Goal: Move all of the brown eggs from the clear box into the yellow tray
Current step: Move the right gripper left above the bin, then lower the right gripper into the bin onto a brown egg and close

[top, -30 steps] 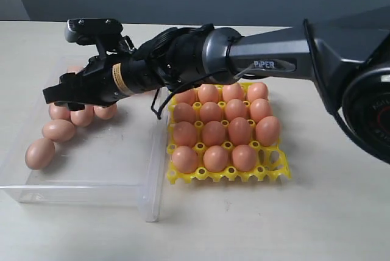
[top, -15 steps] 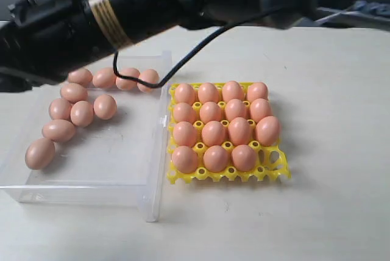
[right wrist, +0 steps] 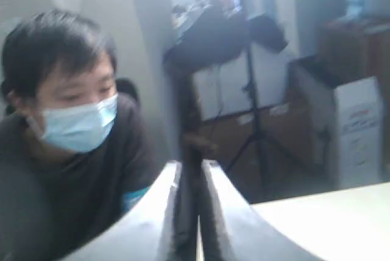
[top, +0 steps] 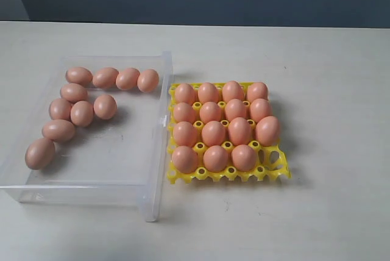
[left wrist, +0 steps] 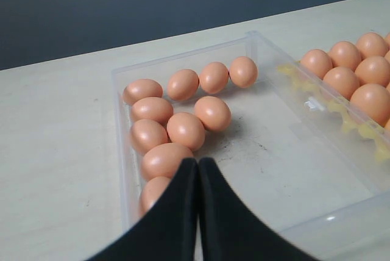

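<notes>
Short of the near edge of the clear box (left wrist: 122,151), left gripper (left wrist: 197,162) poised low, jaws together, empty. Beyond, ten brown eggs (top: 82,113) along its left and far walls; fifteen more in the yellow tray (top: 274,172). Right gripper (right wrist: 190,166) aloft, nearly closed, empty.

The view is blurred. The right gripper (right wrist: 191,166) stands centre foreground, its pale fingers (right wrist: 166,212) drawn close with a thin slit between them. Behind it are a person (right wrist: 61,175) wearing a blue face mask (right wrist: 76,128), a dark tripod (right wrist: 256,133), a white carton (right wrist: 359,133) and a pale table (right wrist: 329,224).
</notes>
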Controlling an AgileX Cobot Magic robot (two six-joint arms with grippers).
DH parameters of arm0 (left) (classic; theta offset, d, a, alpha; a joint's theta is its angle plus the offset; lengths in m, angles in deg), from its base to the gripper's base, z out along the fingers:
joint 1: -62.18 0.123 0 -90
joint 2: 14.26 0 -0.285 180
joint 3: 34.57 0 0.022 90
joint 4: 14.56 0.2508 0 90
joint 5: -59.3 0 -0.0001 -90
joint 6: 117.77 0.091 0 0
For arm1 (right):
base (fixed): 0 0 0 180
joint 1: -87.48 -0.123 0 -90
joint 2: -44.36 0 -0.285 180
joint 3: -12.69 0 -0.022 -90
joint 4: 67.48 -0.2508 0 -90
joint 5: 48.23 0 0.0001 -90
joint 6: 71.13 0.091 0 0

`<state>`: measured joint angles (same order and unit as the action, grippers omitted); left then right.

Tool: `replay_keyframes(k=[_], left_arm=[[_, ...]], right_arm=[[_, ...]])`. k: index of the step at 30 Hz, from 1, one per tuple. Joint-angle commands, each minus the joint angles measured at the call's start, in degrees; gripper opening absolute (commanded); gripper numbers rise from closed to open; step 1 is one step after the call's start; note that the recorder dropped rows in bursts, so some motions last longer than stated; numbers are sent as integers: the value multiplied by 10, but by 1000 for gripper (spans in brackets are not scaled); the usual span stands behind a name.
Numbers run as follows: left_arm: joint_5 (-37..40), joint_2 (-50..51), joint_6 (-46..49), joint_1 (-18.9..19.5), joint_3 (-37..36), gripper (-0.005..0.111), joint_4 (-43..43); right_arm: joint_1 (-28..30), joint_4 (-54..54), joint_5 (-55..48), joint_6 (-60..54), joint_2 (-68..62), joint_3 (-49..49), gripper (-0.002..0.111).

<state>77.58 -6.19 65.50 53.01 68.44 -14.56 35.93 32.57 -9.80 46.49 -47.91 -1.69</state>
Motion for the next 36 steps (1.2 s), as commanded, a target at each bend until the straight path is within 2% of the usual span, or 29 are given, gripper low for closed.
replay_keyframes(k=[1, 5, 9, 17, 20, 28, 31, 36], left_arm=[[-6, -3, -1, -1, -2, 0, 0], [-6, -3, -1, -1, -2, 0, 0], [-6, -3, -1, -1, -2, 0, 0], [-6, -3, -1, -1, -2, 0, 0], [-6, -3, -1, -1, -2, 0, 0], [-6, -3, -1, -1, -2, 0, 0], [-6, -3, -1, -1, -2, 0, 0], [-6, -3, -1, -1, -2, 0, 0]], right_arm=[[3, -1, -199, -68, 15, 35, 13], [3, -1, -355, -119, -6, 95, 13], [3, -1, -376, -140, -46, 148, 13], [3, -1, -252, -93, -150, 203, 13], [3, -1, -162, -53, -158, 218, 13], [3, -1, 219, -14, -79, 210, 13], [1, -1, 232, 6, 10, 210, 13], [1, -1, 82, 31, 162, 210, 13]])
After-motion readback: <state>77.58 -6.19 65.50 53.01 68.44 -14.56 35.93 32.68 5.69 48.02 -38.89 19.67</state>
